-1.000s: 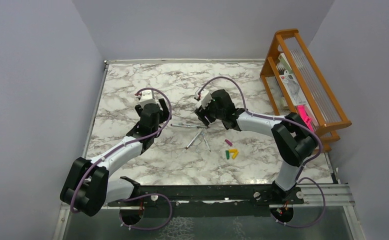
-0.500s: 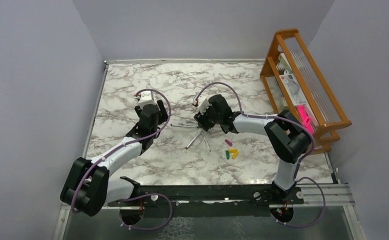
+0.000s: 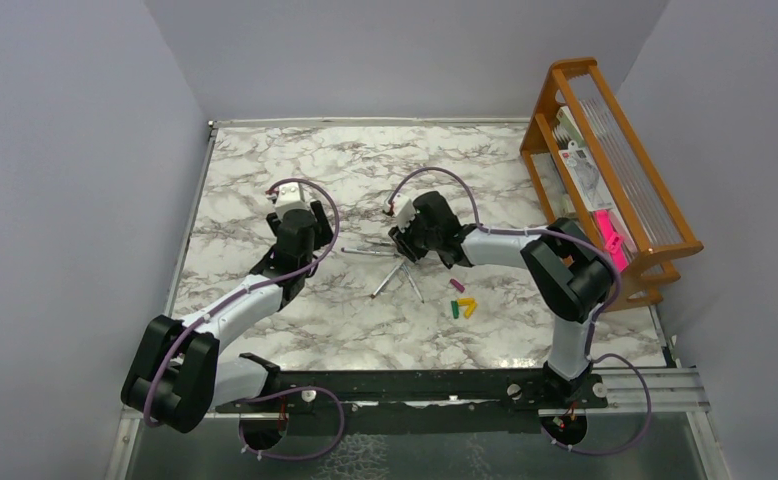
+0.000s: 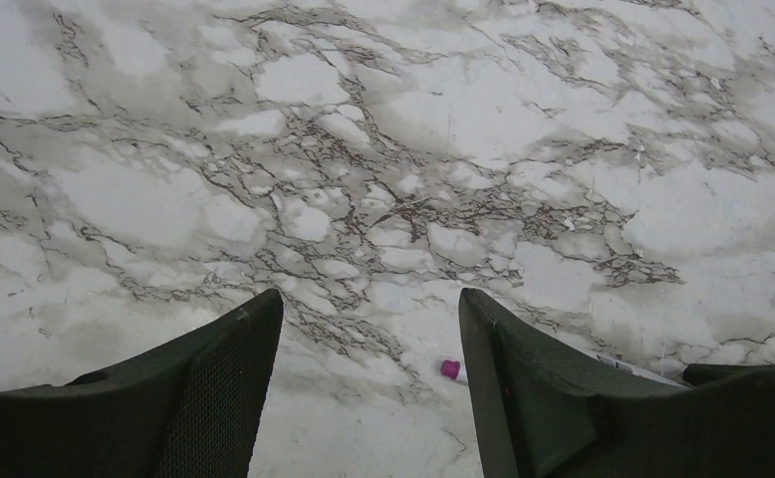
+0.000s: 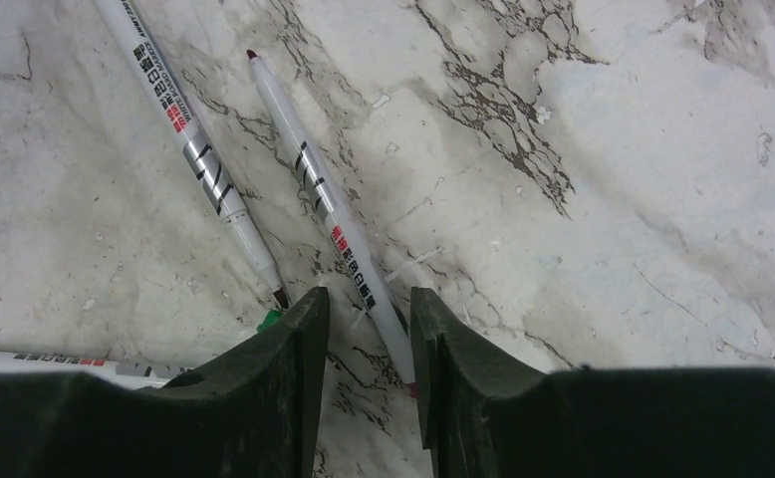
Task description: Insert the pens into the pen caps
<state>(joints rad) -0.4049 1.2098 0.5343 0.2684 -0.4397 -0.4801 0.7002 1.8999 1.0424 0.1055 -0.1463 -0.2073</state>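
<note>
Creeping toward 8 o'clock, right gripper point(image 5: 369, 334) now straddles 1 thin silvery banded pen point(image 5: 316, 189), jaws narrowly apart, grasp likely next; left gripper point(image 4: 369, 334) gaping, idle.

Even bright light, soft shadows (sharp focus)

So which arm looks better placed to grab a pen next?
Probably the right. The right gripper is open, straddling a pen; the left gripper is open with only tabletop between its fingers.
</note>
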